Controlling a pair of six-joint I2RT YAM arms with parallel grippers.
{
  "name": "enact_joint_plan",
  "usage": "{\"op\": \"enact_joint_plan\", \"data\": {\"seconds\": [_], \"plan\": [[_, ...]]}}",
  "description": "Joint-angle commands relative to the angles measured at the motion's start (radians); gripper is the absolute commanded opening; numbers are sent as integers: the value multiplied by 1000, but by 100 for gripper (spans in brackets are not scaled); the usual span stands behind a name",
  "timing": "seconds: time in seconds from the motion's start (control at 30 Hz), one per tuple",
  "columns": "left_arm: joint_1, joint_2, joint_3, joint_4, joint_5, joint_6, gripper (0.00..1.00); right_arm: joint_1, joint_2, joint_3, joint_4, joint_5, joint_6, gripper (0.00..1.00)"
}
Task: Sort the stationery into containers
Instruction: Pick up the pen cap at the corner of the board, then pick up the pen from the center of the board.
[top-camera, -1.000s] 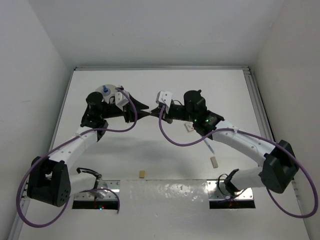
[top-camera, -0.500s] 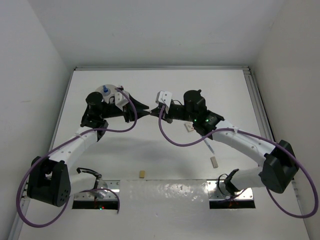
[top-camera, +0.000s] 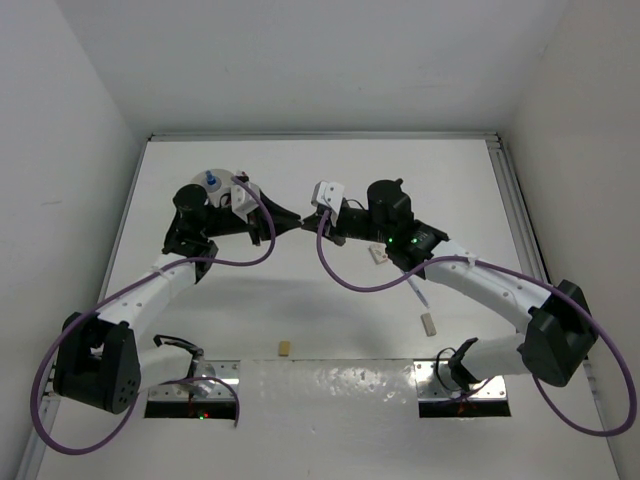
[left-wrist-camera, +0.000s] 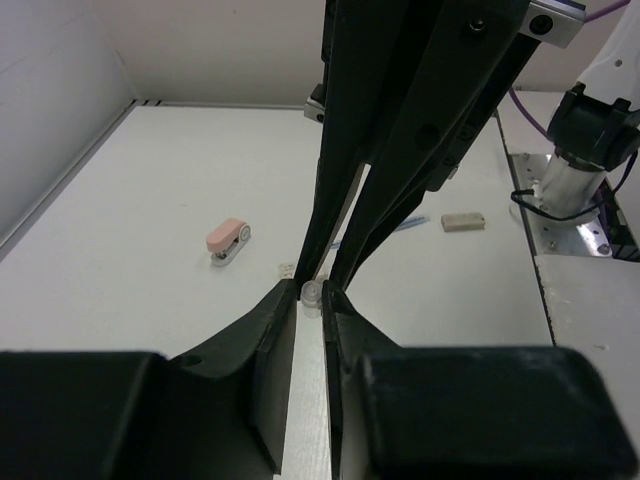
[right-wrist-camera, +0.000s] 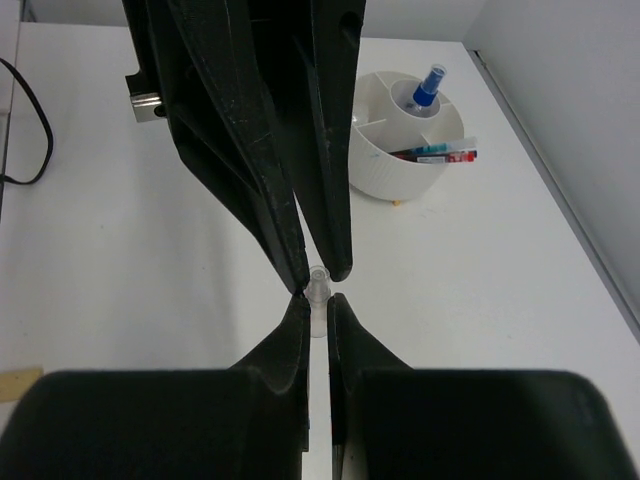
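Note:
My left gripper (top-camera: 296, 226) and right gripper (top-camera: 310, 226) meet tip to tip above the middle of the table. A small clear plastic tube (right-wrist-camera: 318, 288) sits between both pairs of tips, and only the right gripper is closed on it, the left is still closing; it also shows in the left wrist view (left-wrist-camera: 311, 293). The white bowl (right-wrist-camera: 380, 150) holds a blue-capped bottle (right-wrist-camera: 430, 82) and a red and a blue pen (right-wrist-camera: 440, 152). The pink stapler (left-wrist-camera: 228, 237), a blue pen (left-wrist-camera: 400, 224) and a tan block (left-wrist-camera: 462, 221) lie on the table.
In the top view the bowl (top-camera: 222, 172) sits at the back left, behind my left wrist. A second tan block (top-camera: 285, 348) lies near the front edge. A tiny white piece (left-wrist-camera: 287, 268) lies by the stapler. Walls close the table on three sides.
Almost nothing. My left wrist has shifted very slightly; both grippers stay tip to tip at the clear tube.

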Motion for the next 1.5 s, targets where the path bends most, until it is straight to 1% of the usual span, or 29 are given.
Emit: {"op": "enact_joint_plan", "data": {"seconds": [0.0,0.1,0.2,0.27,0.33,0.37,0.4,0.8,0.83,0.87,0.9,0.93,1.03,1.07,1.13,1.17,1.2,1.23,1.27,1.3,1.33,1.37,1.4,1.43,1.47], "plan": [[-23,3,26,32,9,11,13,19,-11,55,64,-17,-5,0],[-23,3,24,26,8,17,14,18,-20,49,77,-11,-4,0],[-23,5,24,3,14,29,21,18,-23,47,80,-6,-4,0],[-26,3,23,-6,14,32,21,16,-23,47,84,-6,-4,0],[-26,5,23,-6,12,32,16,19,-23,47,92,-8,-3,0],[-26,5,24,-3,14,32,11,21,-21,49,94,-8,-3,0],[-29,3,23,0,6,26,0,21,-20,50,95,-11,-4,0],[-27,-3,17,23,-15,-23,0,36,-9,47,97,6,-3,1],[-27,-3,17,23,-17,-24,0,38,-8,44,101,20,2,5],[-27,-4,17,23,-18,-24,0,38,-9,41,106,25,8,11],[-26,-4,17,22,-18,-23,0,38,-11,32,112,29,12,20],[-26,-7,17,19,-18,-24,0,36,-14,27,121,40,14,26],[-24,-7,18,5,-24,-18,0,38,-20,12,135,66,14,40],[-23,-7,18,-1,-24,-8,0,36,-20,9,137,72,14,43],[-21,-7,21,-23,-23,5,0,36,-26,3,130,81,11,46],[-21,-7,23,-32,-24,17,0,35,-28,1,124,89,11,50],[-18,-9,24,-49,-29,26,0,36,-32,1,102,95,6,60],[-17,-10,26,-57,-44,38,0,36,-43,1,82,104,3,66],[-17,-15,27,-76,-54,48,0,35,-50,0,59,135,5,71],[-12,-18,29,-86,-64,52,0,29,-63,0,-8,152,14,77],[-10,-20,30,-96,-73,63,0,21,-76,-5,-53,170,25,88],[-7,-27,30,-116,-93,77,0,-8,-107,-7,-105,193,38,92],[-4,-32,30,-127,-121,94,0,-32,-121,-10,-227,202,81,98],[-4,-33,29,-138,-136,100,0,-54,-133,-14,-286,219,109,99],[-4,-38,27,-153,-149,104,0,-109,-155,-28,-338,241,136,99]]}}
